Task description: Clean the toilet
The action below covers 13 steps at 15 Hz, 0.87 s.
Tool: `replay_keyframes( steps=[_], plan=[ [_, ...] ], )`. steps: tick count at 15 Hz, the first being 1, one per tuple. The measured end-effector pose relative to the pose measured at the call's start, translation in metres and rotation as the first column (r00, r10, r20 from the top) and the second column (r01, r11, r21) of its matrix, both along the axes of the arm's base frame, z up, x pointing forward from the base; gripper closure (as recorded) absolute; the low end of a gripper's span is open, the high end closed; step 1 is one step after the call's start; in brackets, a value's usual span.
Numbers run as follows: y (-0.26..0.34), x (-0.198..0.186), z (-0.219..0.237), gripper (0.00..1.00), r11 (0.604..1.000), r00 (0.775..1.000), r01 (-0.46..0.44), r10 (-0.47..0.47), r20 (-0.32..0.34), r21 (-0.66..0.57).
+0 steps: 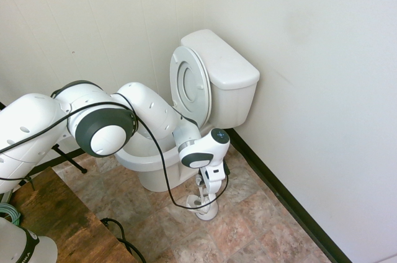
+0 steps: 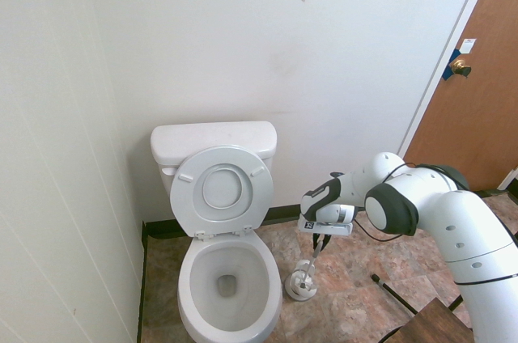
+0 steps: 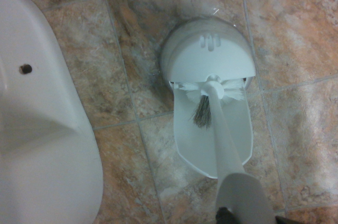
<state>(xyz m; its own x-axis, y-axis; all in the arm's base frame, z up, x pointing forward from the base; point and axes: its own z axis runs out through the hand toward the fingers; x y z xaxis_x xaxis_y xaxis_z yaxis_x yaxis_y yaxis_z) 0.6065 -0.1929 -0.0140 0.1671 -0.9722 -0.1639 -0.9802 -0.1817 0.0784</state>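
I reach down at the toilet's (image 2: 228, 278) 3 o'clock, my end effector (image 2: 320, 243) pinching the brush's (image 3: 224, 145) smooth white handle; glossy holder (image 2: 300, 285) on mottled tile.

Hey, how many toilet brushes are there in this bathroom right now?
1. The toilet brush stands in its white holder on the tiled floor, right beside the toilet, under the gripper. Others may be hidden behind the toilet.

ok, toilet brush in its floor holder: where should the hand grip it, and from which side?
Grip the upper end of the brush handle, coming from above. The handle rises out of the white brush holder on the floor tiles beside the toilet; the bristle head sits inside the holder, so only the slim shaft is free. The hand is already over it.
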Motion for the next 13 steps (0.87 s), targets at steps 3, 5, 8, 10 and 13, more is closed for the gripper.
replay_keyframes(
  steps=[3, 5, 8, 10, 13],
  plan=[
    [0.0, 0.004, 0.001, 1.0, 1.0, 1.0, 0.014, -0.014, -0.013, -0.004],
    [0.002, 0.009, 0.001, 1.0, 1.0, 0.999, 0.024, -0.025, -0.025, -0.005],
    [0.002, 0.016, 0.001, 1.0, 1.0, 0.999, 0.029, -0.029, -0.036, -0.01],
    [-0.001, 0.02, 0.004, 1.0, 0.999, 0.999, 0.032, -0.032, -0.041, -0.013],
    [-0.002, 0.026, 0.005, 1.0, 0.999, 0.998, 0.036, -0.037, -0.05, -0.019]
  ],
)
